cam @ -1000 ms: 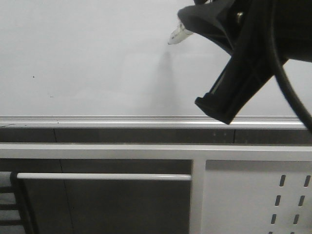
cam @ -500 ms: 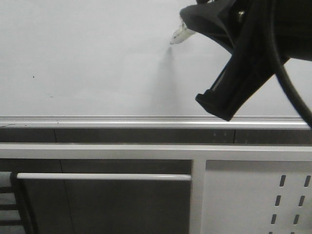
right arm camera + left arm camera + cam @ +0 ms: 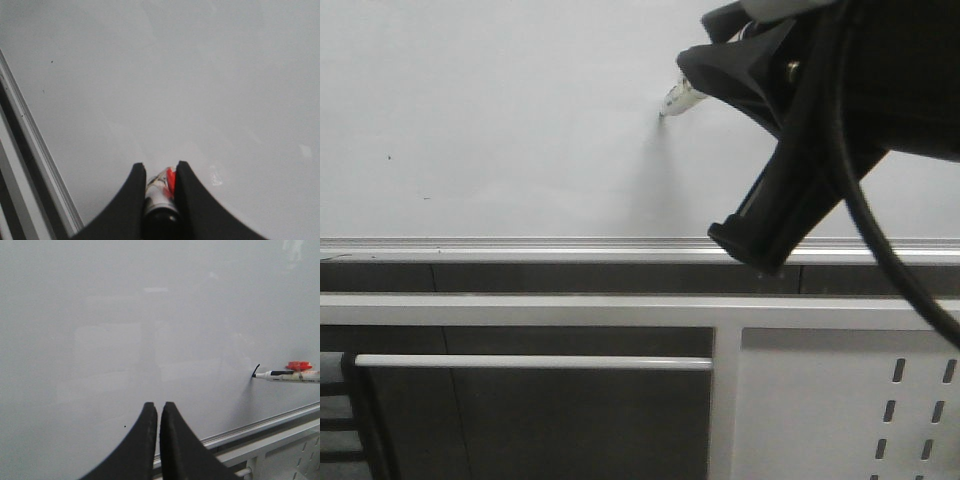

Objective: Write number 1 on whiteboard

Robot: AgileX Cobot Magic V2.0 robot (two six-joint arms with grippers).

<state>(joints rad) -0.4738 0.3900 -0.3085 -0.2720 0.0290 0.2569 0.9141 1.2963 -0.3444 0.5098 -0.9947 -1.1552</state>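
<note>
The whiteboard (image 3: 500,120) fills the upper part of the front view, with its silver bottom rail (image 3: 520,248) below. My right gripper (image 3: 159,167) is shut on a white marker pen (image 3: 682,96) with a red label. The pen's black tip touches the board. In the left wrist view the same marker pen (image 3: 287,375) points at the board, and a short black tick of the number 1 (image 3: 256,369) rises from its tip. My left gripper (image 3: 158,406) is shut on nothing, hanging in front of the whiteboard (image 3: 125,315) well away from the pen.
Below the rail runs a white metal frame with a perforated panel (image 3: 850,400) at the lower right and a horizontal bar (image 3: 530,362). A dark rack edge (image 3: 340,420) shows at the lower left. The right arm's black body and cable (image 3: 880,110) hide the board's upper right.
The right gripper has dropped a little, carrying the marker tip downward and slightly left along the board.
</note>
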